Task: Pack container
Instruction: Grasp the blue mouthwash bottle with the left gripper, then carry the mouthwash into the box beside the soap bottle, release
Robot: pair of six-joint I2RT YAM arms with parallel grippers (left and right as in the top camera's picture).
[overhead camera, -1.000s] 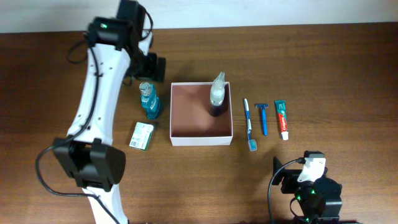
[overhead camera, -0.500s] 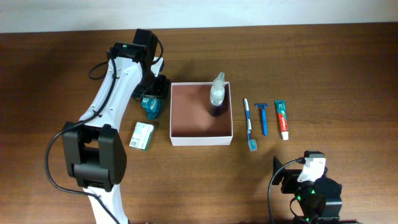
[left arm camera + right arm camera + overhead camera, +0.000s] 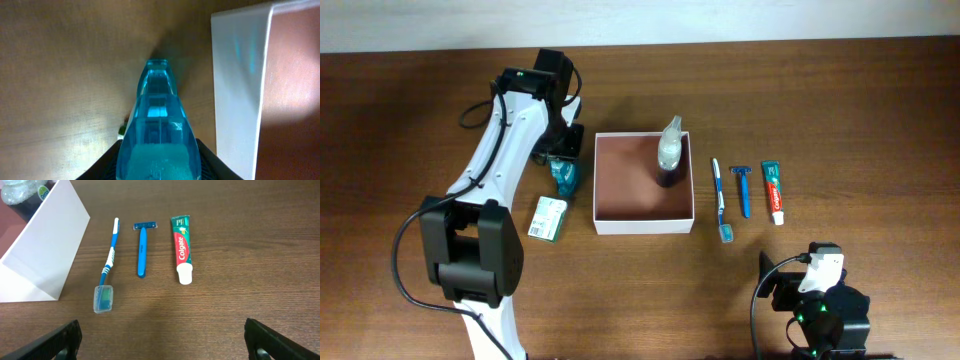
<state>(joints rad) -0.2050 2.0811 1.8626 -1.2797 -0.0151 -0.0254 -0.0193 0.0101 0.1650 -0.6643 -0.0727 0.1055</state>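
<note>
The container (image 3: pixel 643 226) is a square white box with a reddish-brown inside, standing mid-table; its white wall (image 3: pixel 240 90) shows in the left wrist view. A clear spray bottle (image 3: pixel 669 150) stands in its far right corner. Just left of the box stands a blue bottle (image 3: pixel 563 176), and my left gripper (image 3: pixel 563 158) is shut on it; the bottle (image 3: pixel 159 125) fills the space between the black fingers (image 3: pixel 206 161). My right gripper (image 3: pixel 162 342) stands open over bare wood near the front edge, with nothing between its fingers.
Right of the box lie a blue toothbrush (image 3: pixel 109 262), a blue razor (image 3: pixel 142 250) and a toothpaste tube (image 3: pixel 181 247), side by side. A small green-white packet (image 3: pixel 548 217) lies front left of the box. The right arm (image 3: pixel 817 300) sits at the front right.
My left gripper came down from behind the blue bottle and shut on it. The right arm has not moved.
</note>
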